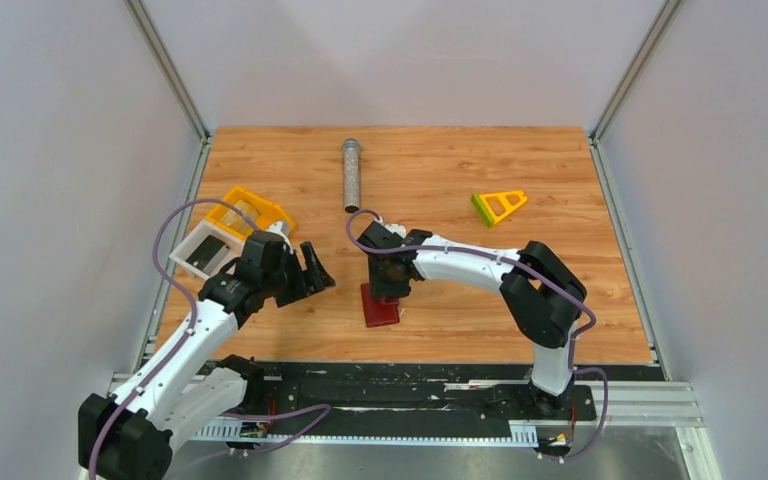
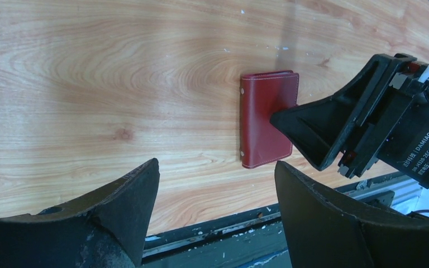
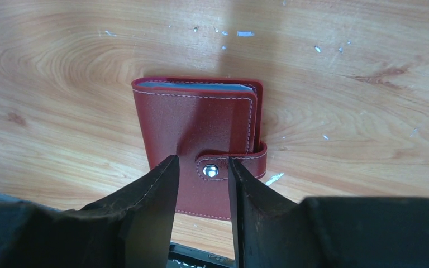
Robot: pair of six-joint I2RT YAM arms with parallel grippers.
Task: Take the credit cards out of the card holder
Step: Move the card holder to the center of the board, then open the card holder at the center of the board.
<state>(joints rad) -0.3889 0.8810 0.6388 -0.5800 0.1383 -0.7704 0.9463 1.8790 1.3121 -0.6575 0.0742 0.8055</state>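
The dark-red card holder (image 3: 195,128) lies flat and snapped shut on the tabletop (image 1: 440,180), near its front edge. The right fingers (image 3: 156,190) stand a narrow gap apart directly over the snap tab (image 3: 215,162); whether they touch it cannot be told. The left fingers (image 2: 134,195) are spread wide, empty, to the holder's left, beside the yellow tray (image 1: 250,212) and the white tray (image 1: 200,255).

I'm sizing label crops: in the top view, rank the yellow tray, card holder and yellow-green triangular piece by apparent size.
1. yellow tray.
2-3. card holder and triangular piece look alike; the right gripper hides part of the holder, so unranked.
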